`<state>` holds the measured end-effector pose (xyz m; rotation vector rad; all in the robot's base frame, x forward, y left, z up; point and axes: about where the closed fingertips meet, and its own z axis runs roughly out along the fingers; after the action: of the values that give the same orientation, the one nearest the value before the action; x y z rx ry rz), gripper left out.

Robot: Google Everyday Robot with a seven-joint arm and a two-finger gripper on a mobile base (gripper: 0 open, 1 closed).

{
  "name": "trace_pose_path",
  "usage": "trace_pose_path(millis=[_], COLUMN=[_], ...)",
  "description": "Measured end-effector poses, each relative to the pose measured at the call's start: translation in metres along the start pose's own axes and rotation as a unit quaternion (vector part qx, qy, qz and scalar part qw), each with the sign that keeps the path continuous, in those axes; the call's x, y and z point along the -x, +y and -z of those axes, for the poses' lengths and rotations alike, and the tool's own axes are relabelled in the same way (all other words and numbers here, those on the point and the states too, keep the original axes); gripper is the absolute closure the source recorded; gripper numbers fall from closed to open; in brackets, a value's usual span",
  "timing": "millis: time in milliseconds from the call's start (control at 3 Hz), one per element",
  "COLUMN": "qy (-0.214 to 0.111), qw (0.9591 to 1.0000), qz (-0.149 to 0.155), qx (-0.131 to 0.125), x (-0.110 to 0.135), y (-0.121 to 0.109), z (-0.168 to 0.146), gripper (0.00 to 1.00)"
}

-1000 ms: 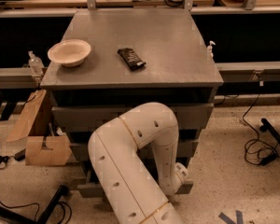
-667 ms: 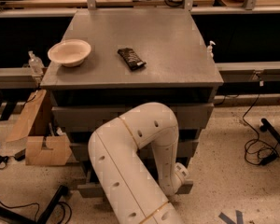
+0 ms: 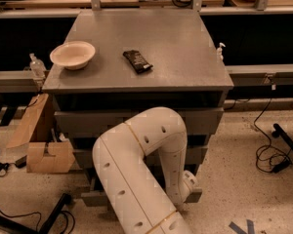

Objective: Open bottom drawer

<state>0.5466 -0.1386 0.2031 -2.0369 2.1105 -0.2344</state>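
Observation:
A grey metal cabinet [image 3: 136, 82] with three drawers stands in front of me. The bottom drawer [image 3: 94, 198] is the lowest and slimmest front, seen near the floor at both sides of my arm [image 3: 136, 169]; it sticks out a little from the cabinet. Its knob is hidden behind my arm. My white arm bends down in front of the drawers. The gripper [image 3: 188, 189] is low, at the bottom drawer front, right of centre, mostly hidden by the wrist.
A cream bowl [image 3: 72, 54] and a dark snack bar [image 3: 137, 61] lie on the cabinet top. A cardboard box [image 3: 44, 152] stands at the left. Cables [image 3: 273, 155] lie on the floor at the right. A small bottle [image 3: 35, 65] stands at the left.

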Motion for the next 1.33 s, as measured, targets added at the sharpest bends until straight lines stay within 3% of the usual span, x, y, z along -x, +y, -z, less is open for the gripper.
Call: trace_pose_path(millis=[333, 667, 1000, 1333], qy=[0.000, 0.000, 0.000, 0.000], qw=[1.0000, 1.0000, 1.0000, 1.0000], qz=[0.000, 0.000, 0.000, 0.000], qx=[0.000, 0.001, 0.001, 0.001], x=[0.0000, 0.0001, 0.0001, 0.0001], y=[0.0006, 0.0010, 0.0010, 0.0016], z=[-0.0005, -0.0009, -0.0009, -0.0014], gripper=[0.12, 0.00, 0.00, 0.18])
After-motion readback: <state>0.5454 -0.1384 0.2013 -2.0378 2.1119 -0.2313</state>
